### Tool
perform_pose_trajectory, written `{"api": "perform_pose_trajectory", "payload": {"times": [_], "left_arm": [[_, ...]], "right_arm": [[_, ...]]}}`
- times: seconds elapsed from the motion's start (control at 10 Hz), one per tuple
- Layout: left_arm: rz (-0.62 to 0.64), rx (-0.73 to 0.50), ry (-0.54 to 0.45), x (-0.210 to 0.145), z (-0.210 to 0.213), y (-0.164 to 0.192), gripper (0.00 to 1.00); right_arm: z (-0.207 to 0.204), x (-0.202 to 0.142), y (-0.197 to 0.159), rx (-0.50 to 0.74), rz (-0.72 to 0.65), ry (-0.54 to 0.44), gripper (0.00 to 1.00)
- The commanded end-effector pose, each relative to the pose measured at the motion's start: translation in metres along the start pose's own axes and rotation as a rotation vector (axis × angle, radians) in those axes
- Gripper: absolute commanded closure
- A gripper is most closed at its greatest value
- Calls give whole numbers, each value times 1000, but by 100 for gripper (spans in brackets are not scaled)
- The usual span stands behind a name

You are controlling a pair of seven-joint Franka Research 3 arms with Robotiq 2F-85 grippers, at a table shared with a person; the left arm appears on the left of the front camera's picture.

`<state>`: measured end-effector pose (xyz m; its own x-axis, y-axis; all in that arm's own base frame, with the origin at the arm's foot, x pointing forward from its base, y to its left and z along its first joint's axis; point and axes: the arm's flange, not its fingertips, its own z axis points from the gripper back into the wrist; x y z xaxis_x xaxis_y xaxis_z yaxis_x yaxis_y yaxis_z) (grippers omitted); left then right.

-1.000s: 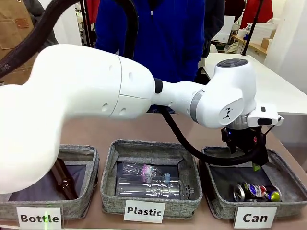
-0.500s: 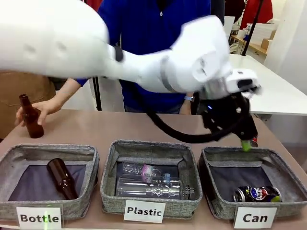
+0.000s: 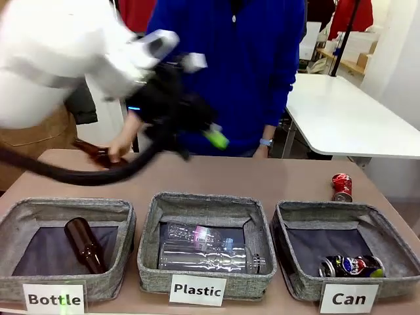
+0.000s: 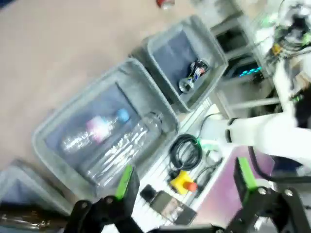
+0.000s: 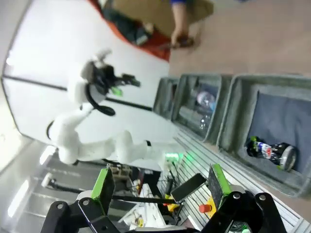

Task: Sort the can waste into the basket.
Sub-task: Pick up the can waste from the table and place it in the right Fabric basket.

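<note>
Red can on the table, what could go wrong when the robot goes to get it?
1. The red can stands outside the Can basket, fairly near the right edge of the table. A clumsy touch could roll it or knock it off.
2. The left gripper is open and blurred in the front view, close to the person's hand, which holds a brown bottle. They might bump into each other.

Brown table (image 3: 262, 174): Bottle bin (image 3: 65, 205), Plastic bin (image 3: 203, 199), Can basket (image 3: 325, 209) in row along near edge; red can (image 3: 341, 186) just behind basket.
</note>
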<state>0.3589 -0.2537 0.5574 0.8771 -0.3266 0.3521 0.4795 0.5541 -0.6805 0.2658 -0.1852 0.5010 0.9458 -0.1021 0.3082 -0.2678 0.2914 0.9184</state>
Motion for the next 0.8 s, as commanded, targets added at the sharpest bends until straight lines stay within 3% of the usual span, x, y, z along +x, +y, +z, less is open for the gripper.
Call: {"api": "perform_pose_trajectory", "payload": {"times": [0.0, 0.2, 0.3, 0.4, 0.6, 0.7], "left_arm": [[119, -109, -123, -49, 85, 60, 0], [264, -321, -158, -83, 154, 137, 0], [343, -413, -191, -106, 184, 193, 0], [343, -505, -205, -117, 197, 248, 0], [305, -648, -335, -163, 226, 303, 0], [322, -660, -374, -162, 228, 320, 0]], "right_arm": [[-58, -15, 25, -49, -23, 31, 0], [-104, -29, 39, -39, -57, 68, 0], [-118, -36, 46, 1, -110, 91, 0], [-123, -26, 43, 18, -143, 95, 0], [-134, -18, 47, -1, -212, 38, 0], [-135, -10, 42, -64, -214, 2, 0]]}}
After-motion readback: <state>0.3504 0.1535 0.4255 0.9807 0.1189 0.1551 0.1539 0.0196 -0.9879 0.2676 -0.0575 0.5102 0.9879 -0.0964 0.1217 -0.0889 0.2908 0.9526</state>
